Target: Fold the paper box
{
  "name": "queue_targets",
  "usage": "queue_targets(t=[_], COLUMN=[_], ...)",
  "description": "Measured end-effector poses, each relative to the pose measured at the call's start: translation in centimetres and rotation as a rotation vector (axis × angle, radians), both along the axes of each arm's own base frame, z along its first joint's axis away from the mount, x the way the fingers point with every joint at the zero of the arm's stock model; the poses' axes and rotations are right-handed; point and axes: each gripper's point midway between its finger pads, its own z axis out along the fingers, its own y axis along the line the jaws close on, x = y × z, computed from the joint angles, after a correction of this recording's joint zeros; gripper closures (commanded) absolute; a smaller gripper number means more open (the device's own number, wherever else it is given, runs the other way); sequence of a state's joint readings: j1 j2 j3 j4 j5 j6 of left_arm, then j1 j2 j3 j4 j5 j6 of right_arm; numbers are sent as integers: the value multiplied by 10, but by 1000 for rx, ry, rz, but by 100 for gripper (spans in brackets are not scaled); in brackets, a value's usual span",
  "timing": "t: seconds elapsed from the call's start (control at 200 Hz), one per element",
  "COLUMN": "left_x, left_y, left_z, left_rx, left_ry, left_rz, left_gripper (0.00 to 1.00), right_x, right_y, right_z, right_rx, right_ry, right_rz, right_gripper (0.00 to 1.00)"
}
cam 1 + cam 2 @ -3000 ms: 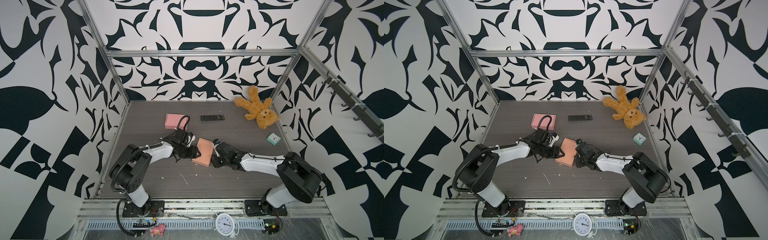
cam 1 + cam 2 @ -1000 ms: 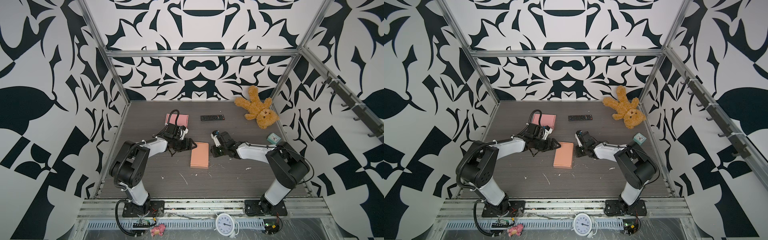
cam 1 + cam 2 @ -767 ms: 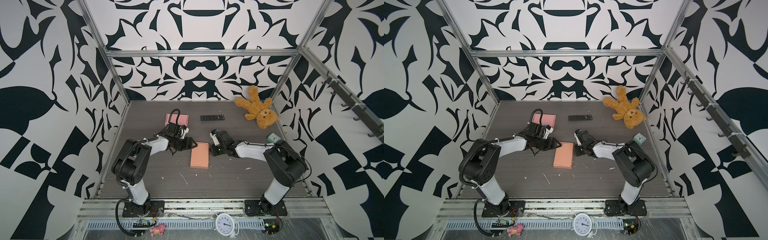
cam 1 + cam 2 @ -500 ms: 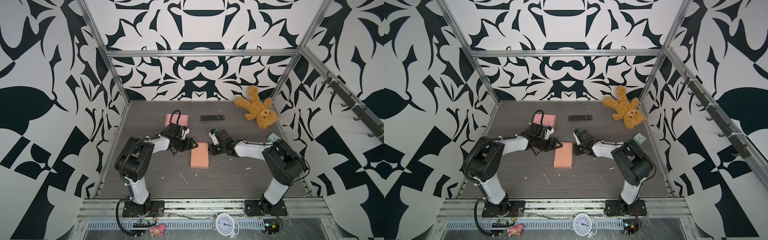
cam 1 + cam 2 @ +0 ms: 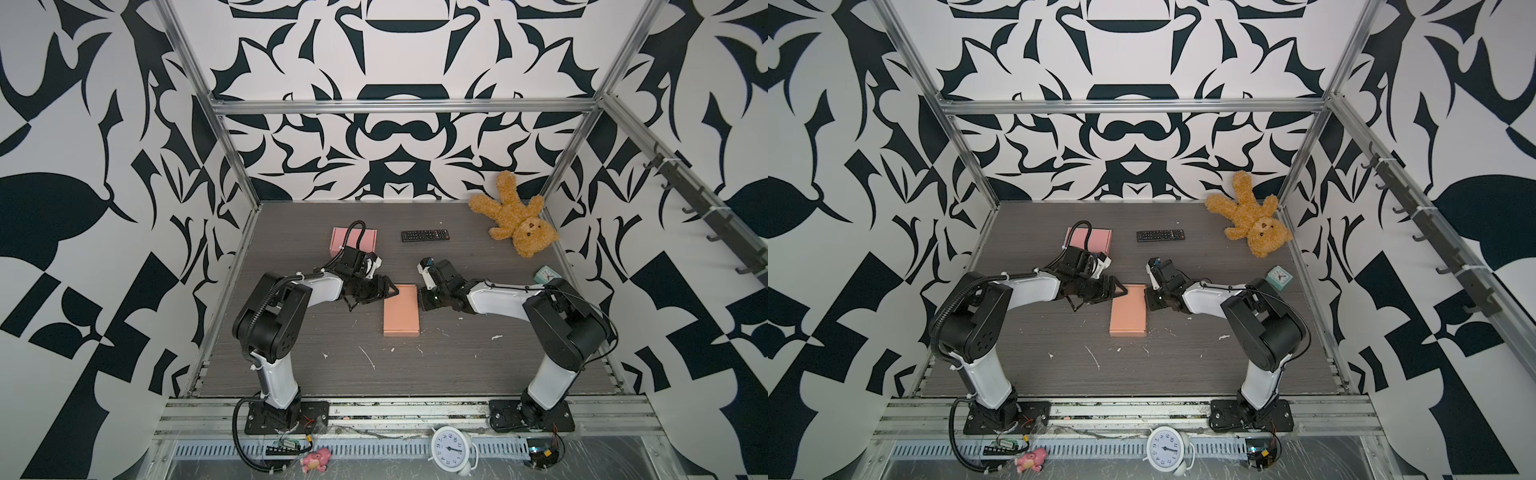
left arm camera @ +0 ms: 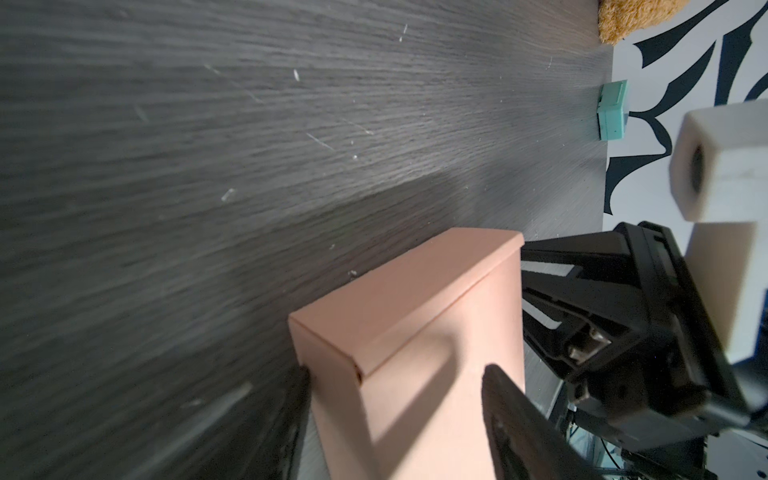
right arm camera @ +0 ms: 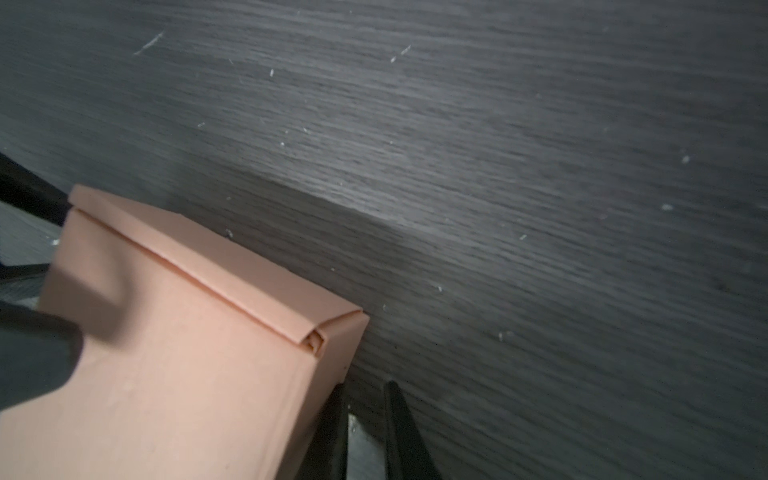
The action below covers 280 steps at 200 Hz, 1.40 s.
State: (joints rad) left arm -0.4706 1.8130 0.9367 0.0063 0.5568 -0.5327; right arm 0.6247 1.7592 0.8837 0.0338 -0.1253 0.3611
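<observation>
The paper box is peach-coloured, closed and lies flat mid-table. My left gripper is open at the box's far left corner. In the left wrist view one finger lies against the box side and the other hovers over its top, around the left gripper's gap. My right gripper sits low against the box's right side near the far end. In the right wrist view the right gripper is nearly shut beside the box, with nothing between its fingers.
A second pink box lies at the back left, behind the left wrist. A black remote is at the back middle, a teddy bear in the back right corner and a teal clock by the right wall. Small paper scraps dot the table.
Three seconds ago both grippers held the box tilted between them; it now lies flat. Over the last second both grippers edged in towards its far end, and the left jaws widened slightly.
</observation>
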Motion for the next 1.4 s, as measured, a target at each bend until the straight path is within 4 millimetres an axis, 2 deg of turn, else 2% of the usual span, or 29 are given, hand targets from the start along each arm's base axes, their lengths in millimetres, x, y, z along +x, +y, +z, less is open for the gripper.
queue_targets(t=[0.27, 0.4, 0.605, 0.85, 1.095, 1.4], left_x=[2, 2, -10, -36, -71, -85], left_y=[2, 6, 16, 28, 33, 22], left_z=[0, 1, 10, 20, 23, 19], left_rx=[-3, -8, -8, 6, 17, 43], left_ry=[8, 5, -16, -33, -36, -29], left_rz=[15, 23, 24, 23, 7, -17], left_gripper=[28, 26, 23, 23, 23, 23], right_x=[-1, -11, -28, -48, -79, -96], right_y=[-1, -6, -17, -22, -6, 9], right_z=[0, 0, -1, -1, -2, -2], right_rx=[4, 17, 16, 59, 64, 59], right_ry=[-6, -5, 3, 13, 20, 16], right_rz=[1, 9, 11, 14, 71, 95], right_gripper=[81, 80, 79, 79, 79, 79])
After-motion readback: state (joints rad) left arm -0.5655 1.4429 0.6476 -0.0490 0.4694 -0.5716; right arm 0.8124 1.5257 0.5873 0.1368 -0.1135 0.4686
